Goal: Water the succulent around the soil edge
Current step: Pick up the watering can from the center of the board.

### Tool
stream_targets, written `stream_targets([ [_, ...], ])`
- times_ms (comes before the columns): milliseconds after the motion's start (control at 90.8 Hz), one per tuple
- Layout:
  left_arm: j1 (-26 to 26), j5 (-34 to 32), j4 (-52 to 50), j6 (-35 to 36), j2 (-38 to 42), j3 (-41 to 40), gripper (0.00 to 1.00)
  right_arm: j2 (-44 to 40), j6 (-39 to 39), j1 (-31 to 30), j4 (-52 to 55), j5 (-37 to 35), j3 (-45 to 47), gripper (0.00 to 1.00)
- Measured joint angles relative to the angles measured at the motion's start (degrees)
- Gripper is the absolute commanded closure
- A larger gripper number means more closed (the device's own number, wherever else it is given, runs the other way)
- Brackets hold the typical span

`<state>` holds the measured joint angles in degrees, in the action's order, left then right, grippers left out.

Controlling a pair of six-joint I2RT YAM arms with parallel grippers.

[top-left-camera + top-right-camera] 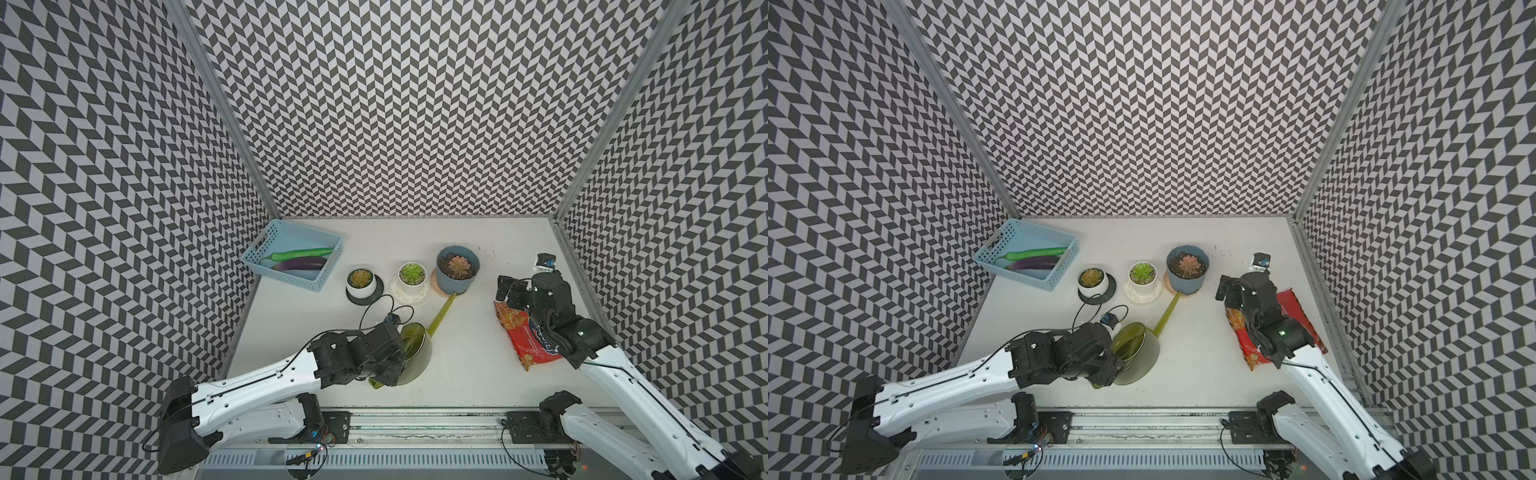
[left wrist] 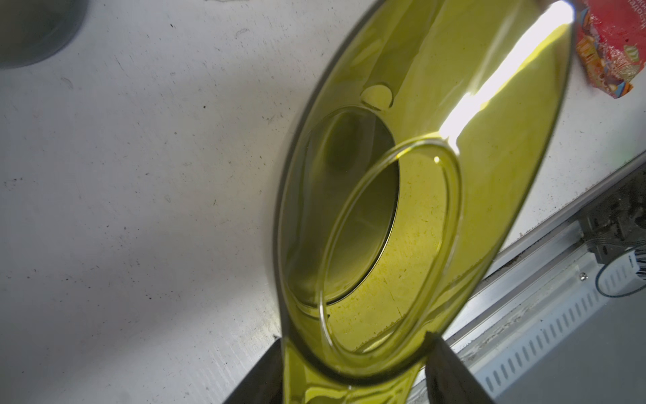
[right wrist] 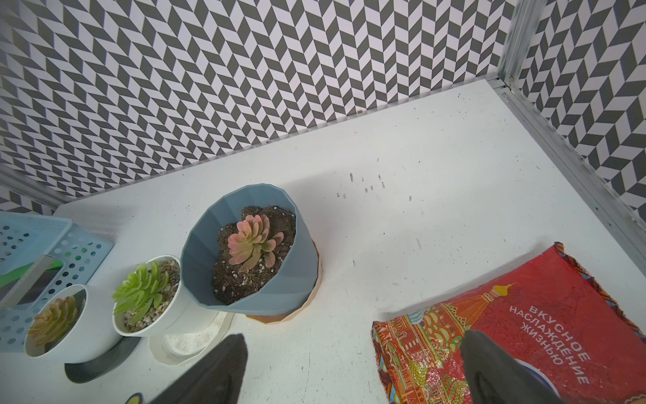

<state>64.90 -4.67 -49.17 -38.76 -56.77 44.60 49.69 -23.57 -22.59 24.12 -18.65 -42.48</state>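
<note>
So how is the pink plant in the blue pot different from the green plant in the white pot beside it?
The blue pot is bigger and ridged; the white pot is smaller and smooth. The pink plant sits in dark soil; the green plant sits in pale pebbles. The blue pot stands on a tan saucer, the white pot on a white saucer. Both are upright rosette succulents.

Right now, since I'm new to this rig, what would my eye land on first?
The translucent olive watering can at front centre, the left claw part open at its rim, spout reaching toward the blue-grey pot holding a pink succulent. Then the red snack bag under the right arm, against loud chevron walls.
</note>
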Motion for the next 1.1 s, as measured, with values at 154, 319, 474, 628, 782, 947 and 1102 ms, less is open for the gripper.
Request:
stream_targets([
  [154,2.1,0.6,-2.0,-2.4,1.6,-1.9,0.39,0.0,0.0,0.0,-0.1,0.0,0.5,0.0],
  [319,2.9,0.2,-4.0,-3.4,2.1,-2.0,0.42,0.0,0.0,0.0,-0.4,0.0,0.5,0.0],
  [474,3.0,-2.3,-3.9,-3.3,0.5,-2.0,0.47,0.0,0.1,0.0,-0.4,-0.1,0.5,0.0],
  [628,3.1,-4.2,-2.6,-3.3,-0.4,-2.0,0.6,0.0,0.4,0.0,-0.3,-0.4,0.5,0.01],
  [782,3.1,-6.1,-1.3,-4.2,0.1,-2.0,0.75,-0.4,0.6,0.0,-0.3,-1.0,0.5,0.0],
  [947,3.1,-6.4,-2.0,-4.1,0.9,-1.5,0.84,-0.6,0.6,0.0,-0.4,-1.1,0.5,0.01],
  [1102,3.1,-4.4,-3.6,-2.0,1.1,1.7,0.94,-0.6,0.4,0.0,-0.4,-1.1,0.5,0.0],
])
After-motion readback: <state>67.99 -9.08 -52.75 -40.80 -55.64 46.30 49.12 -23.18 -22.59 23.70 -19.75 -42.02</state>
